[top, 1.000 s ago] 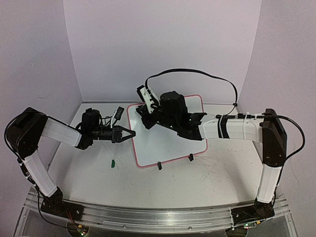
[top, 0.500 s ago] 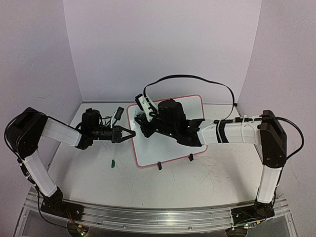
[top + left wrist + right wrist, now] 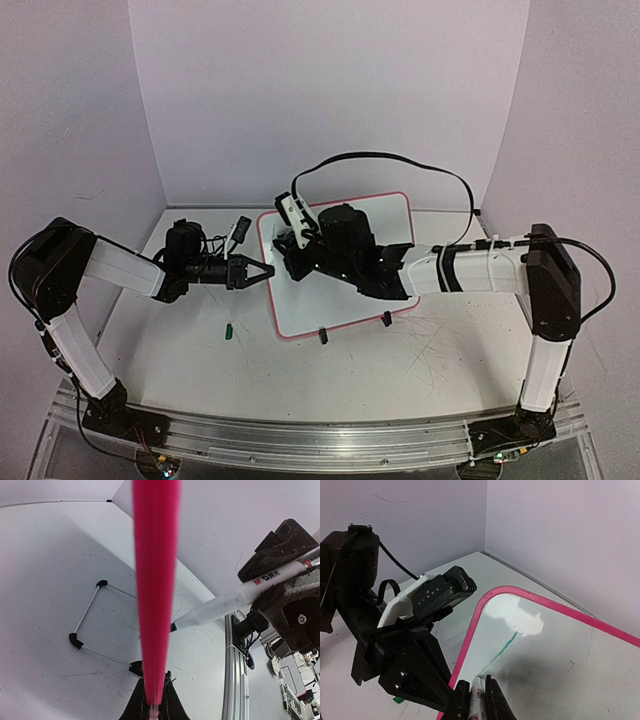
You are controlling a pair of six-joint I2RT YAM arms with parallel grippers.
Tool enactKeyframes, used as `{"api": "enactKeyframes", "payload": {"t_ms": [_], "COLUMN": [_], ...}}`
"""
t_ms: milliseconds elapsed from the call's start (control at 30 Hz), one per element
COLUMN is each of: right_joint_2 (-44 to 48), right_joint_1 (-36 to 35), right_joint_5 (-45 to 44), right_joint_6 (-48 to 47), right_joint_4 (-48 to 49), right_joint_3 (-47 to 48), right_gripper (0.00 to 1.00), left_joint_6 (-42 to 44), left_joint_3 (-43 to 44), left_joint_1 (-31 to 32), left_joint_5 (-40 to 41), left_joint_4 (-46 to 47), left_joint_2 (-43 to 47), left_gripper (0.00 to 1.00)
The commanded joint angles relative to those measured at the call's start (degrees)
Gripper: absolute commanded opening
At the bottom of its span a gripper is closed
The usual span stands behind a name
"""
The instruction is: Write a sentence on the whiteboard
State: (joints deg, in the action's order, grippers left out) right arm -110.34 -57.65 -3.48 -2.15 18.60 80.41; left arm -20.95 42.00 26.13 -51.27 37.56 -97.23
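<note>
Whiteboard [image 3: 310, 300]: 9 o'clock edge pinched in left gripper's [image 3: 265, 271] closed jaws.
Right gripper [image 3: 476, 700]: jaws clamped marker [image 3: 225, 603]; arm hid board's middle.
Green cap [image 3: 228, 329]: lay at board's 8 o'clock.

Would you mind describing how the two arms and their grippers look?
Both the left arm and right arm have white link shells with black joint housings. The right arm wears a black band and trails a black cable arching overhead. The left gripper and right gripper have black, angular, tapered fingers.
</note>
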Motion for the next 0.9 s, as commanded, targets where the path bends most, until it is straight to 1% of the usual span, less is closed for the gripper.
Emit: {"api": "enactKeyframes", "payload": {"t_ms": [0,200,333,467,600,633,700,867], "right_joint_2": [2.3,4.1,4.9,6.0,14.4,14.8,13.1,10.2], "right_joint_1": [0.7,0.8,1.0,1.0,1.5,2.3,4.6,5.1], "right_joint_5": [-7.9,-11.1,-11.3,-6.9,-0.1,1.9,5.6,6.8], "right_joint_6": [0.6,0.8,1.0,1.6,4.9,6.8,8.8,7.4], "right_joint_4": [0.5,1.2,2.6,4.3,12.2,12.2,11.0,10.7], "right_joint_3": [-2.0,-3.9,-5.1,-5.6,-14.0,-13.9,-12.8,-10.1], "right_gripper": [0.0,0.0,0.0,0.0,0.0,0.0,0.0,0.0], "left_joint_6": [0.9,0.9,0.9,0.9,0.7,0.7,0.6,0.6], "left_joint_3": [2.2,2.2,2.2,2.3,2.1,2.1,2.2,2.4], "left_joint_1": [-0.5,-0.5,-0.5,-0.5,-0.5,-0.5,-0.5,-0.5], "left_joint_5": [-0.3,-0.5,-0.4,-0.5,-0.6,-0.5,-0.8,-0.9], "left_joint_4": [1.0,1.0,1.0,0.9,1.0,0.9,0.9,0.8], "left_joint_2": [0.1,0.0,0.1,-0.2,0.2,0.3,0.2,0.2], "left_gripper": [0.0,0.0,0.0,0.0,0.0,0.0,0.0,0.0]}}
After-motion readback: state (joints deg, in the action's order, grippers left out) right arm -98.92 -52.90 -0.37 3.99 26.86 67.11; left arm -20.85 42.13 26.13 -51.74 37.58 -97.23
